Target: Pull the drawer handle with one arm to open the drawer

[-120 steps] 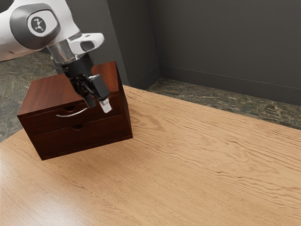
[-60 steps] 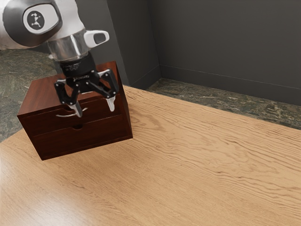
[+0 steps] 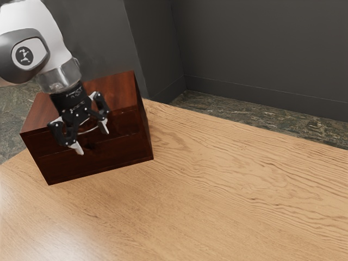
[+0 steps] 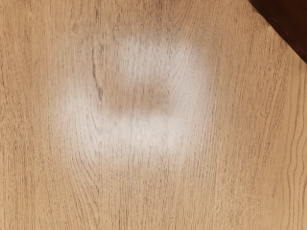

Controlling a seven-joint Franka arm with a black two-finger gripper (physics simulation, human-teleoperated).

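Claw (image 3: 92, 140) spread wide, tilted, facing drawer (image 3: 124, 120)

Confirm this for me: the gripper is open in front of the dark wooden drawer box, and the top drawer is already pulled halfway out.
Not right. The top drawer is not pulled out: in the exterior view its front sits flush with the lower drawer below it. The rest holds: the gripper is open in front of the dark wooden drawer box.

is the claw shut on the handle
No, the claw stands wide open in front of the drawer, its fingers far apart.
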